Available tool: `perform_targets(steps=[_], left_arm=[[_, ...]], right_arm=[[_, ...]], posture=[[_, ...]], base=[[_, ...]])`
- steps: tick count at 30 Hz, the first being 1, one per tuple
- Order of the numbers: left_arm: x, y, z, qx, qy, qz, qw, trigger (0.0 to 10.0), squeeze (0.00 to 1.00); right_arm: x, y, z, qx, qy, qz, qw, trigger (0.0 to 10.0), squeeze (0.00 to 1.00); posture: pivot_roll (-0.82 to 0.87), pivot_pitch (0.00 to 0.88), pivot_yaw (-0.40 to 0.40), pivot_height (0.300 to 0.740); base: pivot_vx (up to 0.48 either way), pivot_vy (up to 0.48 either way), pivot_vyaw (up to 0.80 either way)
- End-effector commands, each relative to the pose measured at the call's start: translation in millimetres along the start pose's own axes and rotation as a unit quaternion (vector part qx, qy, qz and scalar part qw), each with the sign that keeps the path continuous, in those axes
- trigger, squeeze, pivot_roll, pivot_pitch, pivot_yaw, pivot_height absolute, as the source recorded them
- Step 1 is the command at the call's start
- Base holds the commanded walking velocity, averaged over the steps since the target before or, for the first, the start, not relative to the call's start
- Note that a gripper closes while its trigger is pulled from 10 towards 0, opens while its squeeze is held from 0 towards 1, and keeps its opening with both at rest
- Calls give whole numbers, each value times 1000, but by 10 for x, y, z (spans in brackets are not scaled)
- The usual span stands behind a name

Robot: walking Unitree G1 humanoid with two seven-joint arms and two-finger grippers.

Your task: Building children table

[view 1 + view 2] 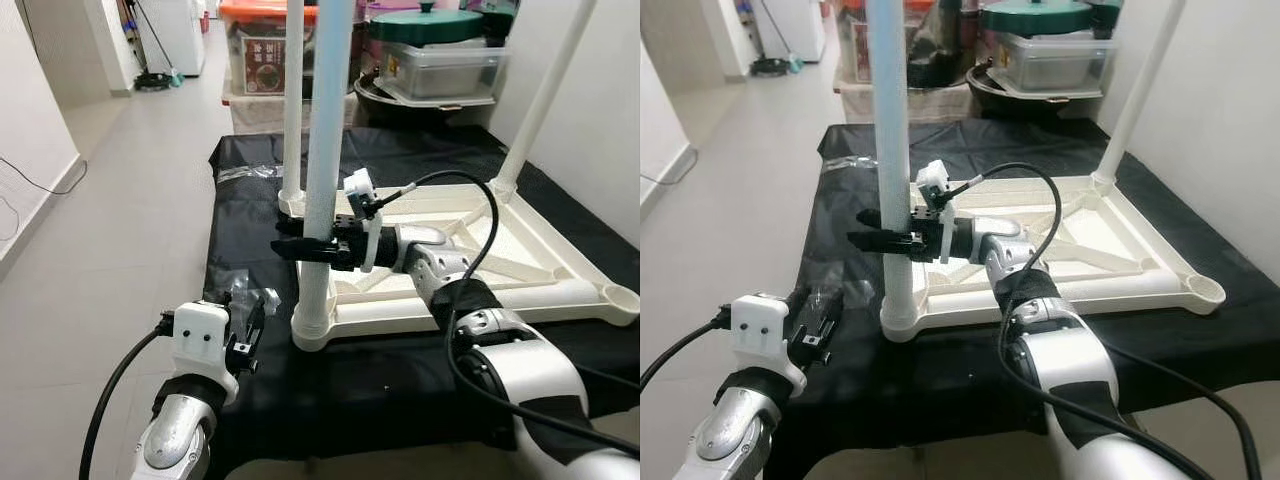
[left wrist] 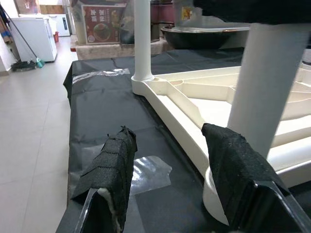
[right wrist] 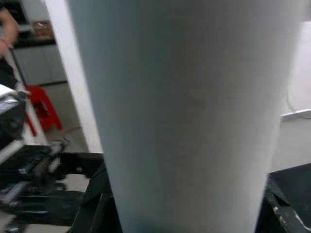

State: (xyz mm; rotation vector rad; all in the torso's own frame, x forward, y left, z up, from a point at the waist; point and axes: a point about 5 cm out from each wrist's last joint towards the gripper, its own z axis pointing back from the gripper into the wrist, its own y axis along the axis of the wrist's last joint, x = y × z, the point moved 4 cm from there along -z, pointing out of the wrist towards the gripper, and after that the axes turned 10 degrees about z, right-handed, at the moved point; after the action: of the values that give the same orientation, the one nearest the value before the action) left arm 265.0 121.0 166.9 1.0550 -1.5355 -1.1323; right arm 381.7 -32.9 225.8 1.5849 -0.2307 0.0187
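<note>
The cream table top [image 1: 560,290] lies upside down on a black cloth. Three white legs stand in its corner sockets: the near-left leg [image 1: 325,120], the far-left leg [image 1: 293,100] and the far-right leg [image 1: 540,100]. The near-right socket [image 1: 620,297] is bare. My right gripper [image 1: 282,240] is shut on the near-left leg partway up; up close in the right wrist view, that leg [image 3: 184,107] sits between the fingers. My left gripper [image 1: 245,330] hovers low at the cloth's near-left corner, open with nothing in it, beside that leg's base [image 2: 262,97].
Clear plastic wrap [image 2: 148,172] lies on the cloth under my left gripper, with another piece [image 1: 245,172] at the far left. Stacked storage boxes [image 1: 260,50] and a green-lidded pot [image 1: 425,25] stand behind. A white wall runs along the right; tiled floor [image 1: 120,200] is to the left.
</note>
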Motion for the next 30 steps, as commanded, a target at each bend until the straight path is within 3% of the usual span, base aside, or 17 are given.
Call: perform_targets(steps=[1,5,7,8,9,10,11,13,14,15,17,18,20,21,23,24,30], left_arm=[[-9,-40,-8,-5,0,-2,1000,10000,0],[-15,-53,-15,-6,1,-2,1000,10000,0],[-15,-53,-15,-6,1,-2,1000,10000,0],[-19,-58,-16,-5,1,-2,1000,10000,0],[-29,-63,-15,-6,2,-3,1000,10000,0],[-29,-63,-15,-6,2,-3,1000,10000,0],[-44,-71,-13,-6,3,-3,1000,10000,0],[-44,-71,-13,-6,3,-3,1000,10000,0],[-54,-76,-11,-7,3,-4,1000,10000,0],[-61,-87,-13,-8,3,-4,1000,10000,0],[-61,-87,-13,-8,3,-4,1000,10000,0],[-65,-97,-13,-9,2,-5,1000,10000,0],[-65,-97,-13,-9,2,-5,1000,10000,0],[-62,-100,-13,-9,1,-5,1000,10000,0],[-62,-100,-13,-9,1,-5,1000,10000,0],[-52,-105,-17,-7,0,-5,1000,10000,0],[-38,-111,-25,-6,-1,-5,1000,10000,0]], right_arm=[[-37,-105,-40,-4,-2,-24,1000,0,0],[94,-138,24,15,-90,-21,996,0,0],[94,-138,24,15,-90,-21,996,0,0],[147,-143,45,21,-124,-21,992,0,0],[335,-190,122,3,-236,-20,972,0,0],[335,-190,122,3,-236,-20,972,0,0],[569,-294,346,-33,-393,-30,918,0,0],[569,-294,346,-33,-393,-30,918,0,0],[684,-366,540,-59,-491,-36,868,0,0],[743,-497,835,-85,-605,-53,790,0,0],[743,-497,835,-85,-605,-53,790,0,0],[736,-585,1014,-99,-661,-64,741,0,0],[736,-585,1014,-99,-661,-64,741,0,0],[702,-643,1080,-103,-696,-70,707,0,0],[702,-643,1080,-103,-696,-70,707,0,0],[596,-709,1030,-113,-738,-68,662,0,0],[543,-721,990,-122,-752,-61,644,0,0]], posture=[[22,0,-23,740],[21,0,-23,740],[21,0,-23,740],[21,0,-23,740],[23,0,-23,740],[23,0,-23,740],[16,0,-18,740],[16,0,-18,740],[16,0,-18,740],[15,0,-18,740],[15,0,-18,740],[20,0,-19,740],[20,0,-19,740],[20,0,-19,740],[20,0,-19,740],[20,0,-24,740],[0,0,-30,740]], base=[[0,0,0],[0,0,0],[0,0,0],[0,0,0],[0,0,0],[0,0,0],[0,0,0],[0,0,0],[0,0,0],[0,0,0],[0,0,0],[0,0,0],[0,0,0],[0,0,0],[0,0,0],[0,0,0],[0,0,0]])
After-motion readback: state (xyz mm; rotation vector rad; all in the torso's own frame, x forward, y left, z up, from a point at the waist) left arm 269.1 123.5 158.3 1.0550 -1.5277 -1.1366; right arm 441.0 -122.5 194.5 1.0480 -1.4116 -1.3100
